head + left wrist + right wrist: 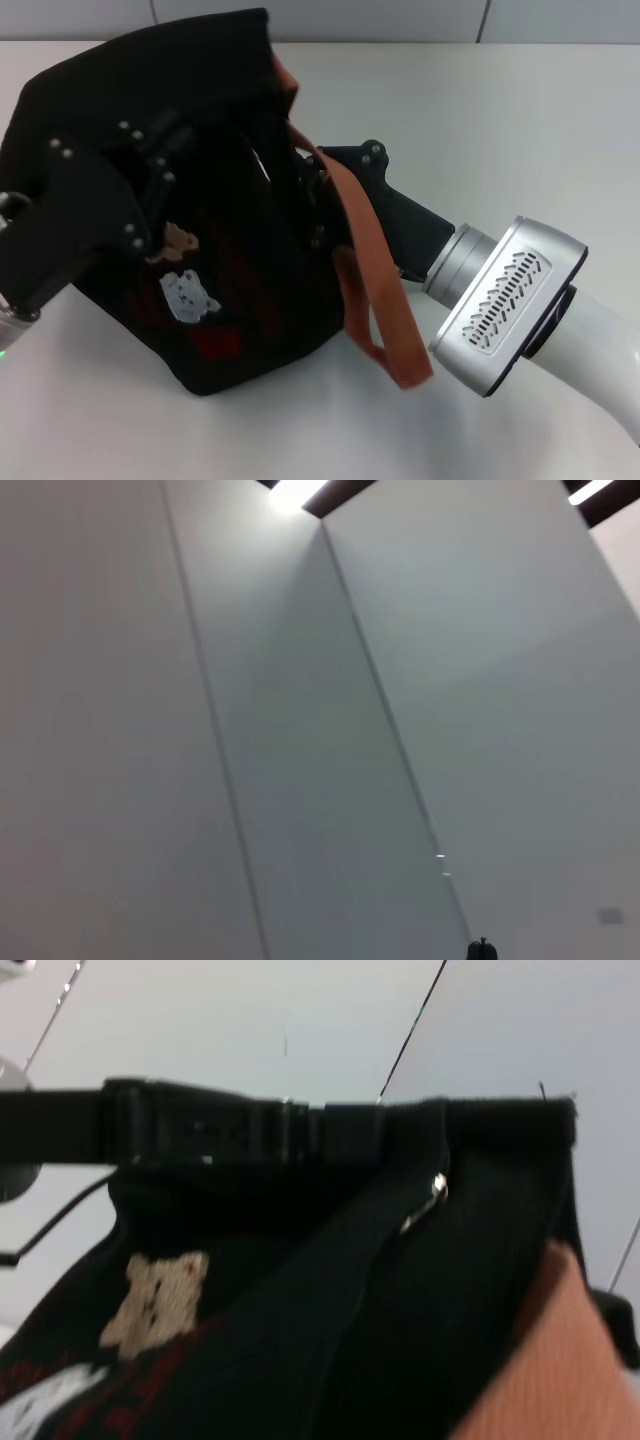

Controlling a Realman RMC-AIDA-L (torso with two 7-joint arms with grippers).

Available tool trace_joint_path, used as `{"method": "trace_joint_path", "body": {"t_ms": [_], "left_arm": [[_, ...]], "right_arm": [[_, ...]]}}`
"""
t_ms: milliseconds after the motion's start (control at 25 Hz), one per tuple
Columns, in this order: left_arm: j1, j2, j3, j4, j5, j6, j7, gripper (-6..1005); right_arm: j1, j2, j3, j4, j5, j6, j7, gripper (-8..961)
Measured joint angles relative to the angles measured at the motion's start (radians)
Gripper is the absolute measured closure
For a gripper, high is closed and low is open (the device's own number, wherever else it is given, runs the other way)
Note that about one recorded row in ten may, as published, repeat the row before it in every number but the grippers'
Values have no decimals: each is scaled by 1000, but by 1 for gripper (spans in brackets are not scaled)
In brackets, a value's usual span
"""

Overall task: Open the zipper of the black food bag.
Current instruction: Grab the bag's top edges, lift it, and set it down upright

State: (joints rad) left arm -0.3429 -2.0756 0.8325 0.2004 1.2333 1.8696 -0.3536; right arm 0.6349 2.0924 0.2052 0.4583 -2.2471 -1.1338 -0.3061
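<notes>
The black food bag stands tilted on the white table, with tan, white and red patches on its side. My left gripper is clamped on the bag's upper left edge; in the right wrist view it crosses the bag's top rim. My right gripper is clamped on the bag's upper right side, beside an orange-brown handle. The zipper runs along the bag's top, and its silver pull tab hangs free with nothing on it. The left wrist view shows mostly walls.
The white table stretches to the right of and behind the bag. My right arm's silver wrist housing hovers low at the front right. The loose handle loop sticks out in the air beside the bag.
</notes>
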Motion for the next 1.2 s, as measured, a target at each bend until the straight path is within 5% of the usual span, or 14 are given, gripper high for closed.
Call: {"method": "trace_joint_path", "body": {"t_ms": [560, 1200], "left_arm": [[60, 2, -202, -45, 0, 22, 1, 934], [137, 4, -226, -71, -1, -63, 1, 937]], "right_arm": [[-77, -1, 28, -55, 6, 45, 26, 929], [-90, -9, 114, -119, 0, -114, 263, 906]]}}
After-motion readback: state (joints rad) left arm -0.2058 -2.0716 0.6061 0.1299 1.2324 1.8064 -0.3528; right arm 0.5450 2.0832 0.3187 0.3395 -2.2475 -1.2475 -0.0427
